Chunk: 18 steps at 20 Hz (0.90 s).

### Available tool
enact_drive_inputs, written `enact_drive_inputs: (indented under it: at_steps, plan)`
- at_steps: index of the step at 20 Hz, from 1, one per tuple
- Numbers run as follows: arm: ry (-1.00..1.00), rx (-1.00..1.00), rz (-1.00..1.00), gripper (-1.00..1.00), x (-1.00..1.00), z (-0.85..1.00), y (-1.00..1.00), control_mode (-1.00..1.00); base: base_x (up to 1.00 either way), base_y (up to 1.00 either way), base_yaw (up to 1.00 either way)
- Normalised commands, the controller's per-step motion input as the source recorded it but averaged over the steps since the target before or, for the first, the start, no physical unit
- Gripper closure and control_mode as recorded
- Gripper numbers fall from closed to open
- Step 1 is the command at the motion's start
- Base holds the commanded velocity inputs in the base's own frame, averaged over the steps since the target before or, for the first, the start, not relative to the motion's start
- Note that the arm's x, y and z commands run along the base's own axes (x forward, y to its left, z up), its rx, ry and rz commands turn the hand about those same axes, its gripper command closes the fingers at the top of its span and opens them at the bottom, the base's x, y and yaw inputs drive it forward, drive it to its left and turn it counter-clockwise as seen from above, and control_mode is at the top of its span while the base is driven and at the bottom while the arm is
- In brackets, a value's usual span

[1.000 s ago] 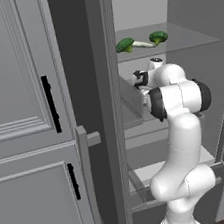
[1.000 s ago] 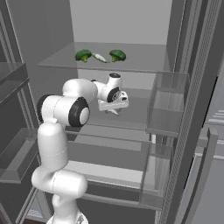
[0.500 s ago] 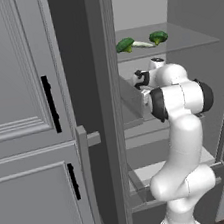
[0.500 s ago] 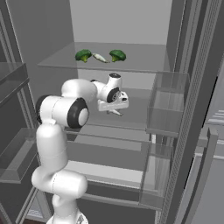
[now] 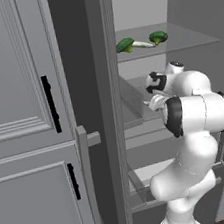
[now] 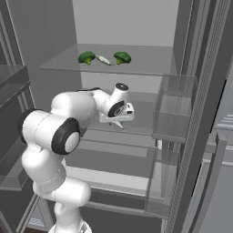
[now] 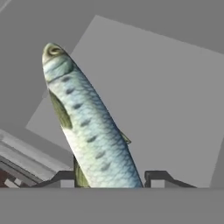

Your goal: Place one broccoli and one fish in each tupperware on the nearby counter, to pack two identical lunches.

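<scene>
A silvery-blue scaled fish (image 7: 87,127) is held above a grey fridge shelf (image 7: 175,100), its head pointing away from the hand. My gripper (image 7: 109,177) is shut on the fish's tail end, with a fingertip against each side. The hand reaches over the middle shelf (image 6: 141,104), where the gripper (image 6: 119,123) (image 5: 155,103) points down. On the glass shelf above lie two green broccoli (image 6: 86,57) (image 6: 122,57), also seen as broccoli (image 5: 125,45) (image 5: 158,37), with a pale slim fish-like thing (image 6: 103,60) between them. The tupperware and the counter are out of view.
Clear door bins (image 6: 175,109) hang on the open fridge door at the right. A grey panelled cabinet (image 5: 16,97) with black handles stands left of the fridge. Further shelves and a drawer (image 6: 113,182) sit below the hand.
The fingers have closed in on the fish. The arm has moved, and the broccoli have stayed where they were.
</scene>
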Motion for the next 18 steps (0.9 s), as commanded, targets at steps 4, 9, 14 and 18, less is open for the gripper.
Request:
enact_drive_inputs:
  at_steps: [4,9,14,18]
  plan:
    - [-0.04,0.02,-0.06,1.0,-0.93,0.67,0.0,-1.0,0.0,0.0,0.0]
    - [0.2,-0.03,-0.05,1.0,-0.7,1.0,0.08,-1.0,0.0,0.0,0.0]
    - [0.25,-0.06,-0.04,1.0,-0.93,0.84,0.09,-1.0,0.0,0.0,0.0]
    - [0.01,-0.03,0.0,1.0,-1.0,0.12,0.14,-1.0,0.0,0.0,0.0]
